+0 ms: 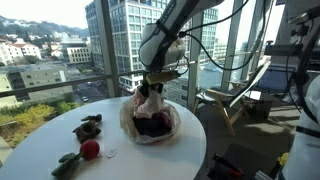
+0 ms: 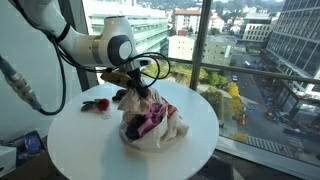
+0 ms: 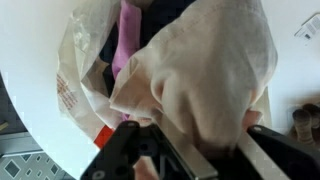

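A translucent plastic bag (image 1: 128, 118) (image 2: 165, 135) stands open on the round white table (image 1: 180, 150) (image 2: 80, 140), with dark and pink clothes (image 3: 127, 40) inside it. My gripper (image 1: 152, 84) (image 2: 136, 86) hangs just above the bag's mouth. In the wrist view the gripper (image 3: 198, 150) is shut on a cream cloth (image 3: 205, 70), which bulges out between the two fingers (image 3: 268, 152) and hangs over the bag. The cloth hides most of what lies in the bag beneath it.
A red toy radish (image 1: 90, 150) (image 2: 101, 103) and two dark plush toys (image 1: 88, 126) (image 1: 68, 163) lie on the table beside the bag. Tall windows with a railing run close behind the table. Chairs and equipment (image 1: 290, 60) stand on one side.
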Available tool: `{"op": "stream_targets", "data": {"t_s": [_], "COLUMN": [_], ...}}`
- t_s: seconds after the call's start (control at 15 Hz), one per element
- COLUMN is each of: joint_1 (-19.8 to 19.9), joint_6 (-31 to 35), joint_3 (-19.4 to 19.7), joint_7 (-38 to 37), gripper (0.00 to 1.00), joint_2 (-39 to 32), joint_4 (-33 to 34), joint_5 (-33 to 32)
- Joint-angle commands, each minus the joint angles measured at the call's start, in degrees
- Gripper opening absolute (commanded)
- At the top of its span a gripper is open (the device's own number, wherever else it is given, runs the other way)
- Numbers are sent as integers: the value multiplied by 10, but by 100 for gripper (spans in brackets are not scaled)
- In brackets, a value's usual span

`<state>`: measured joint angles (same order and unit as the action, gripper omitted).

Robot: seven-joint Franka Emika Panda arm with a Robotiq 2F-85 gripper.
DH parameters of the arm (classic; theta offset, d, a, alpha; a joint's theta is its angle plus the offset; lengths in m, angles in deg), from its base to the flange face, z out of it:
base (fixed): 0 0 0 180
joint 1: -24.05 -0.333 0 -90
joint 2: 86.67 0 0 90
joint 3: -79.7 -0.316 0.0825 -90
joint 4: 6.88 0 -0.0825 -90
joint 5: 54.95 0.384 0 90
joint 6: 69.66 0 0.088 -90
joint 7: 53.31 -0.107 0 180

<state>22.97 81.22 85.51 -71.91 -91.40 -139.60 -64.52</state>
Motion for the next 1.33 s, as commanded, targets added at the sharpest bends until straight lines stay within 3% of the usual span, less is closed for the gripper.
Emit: {"op": "stream_targets", "data": {"t_s": [0.0,0.4,0.67,0.87,1.27], "joint_1": [9,2,-25,-33,45], "joint_6": [23,89,139,155,120], "joint_3": [2,24,84,98,-1], "joint_7": [-36,-60,-95,-79,22], "gripper": [13,13,14,13,13], "joint_2": [-17,-98,-172,-217,-239], "joint_4": [8,25,61,84,107], "joint_5": [-40,-61,-101,-67,101]}}
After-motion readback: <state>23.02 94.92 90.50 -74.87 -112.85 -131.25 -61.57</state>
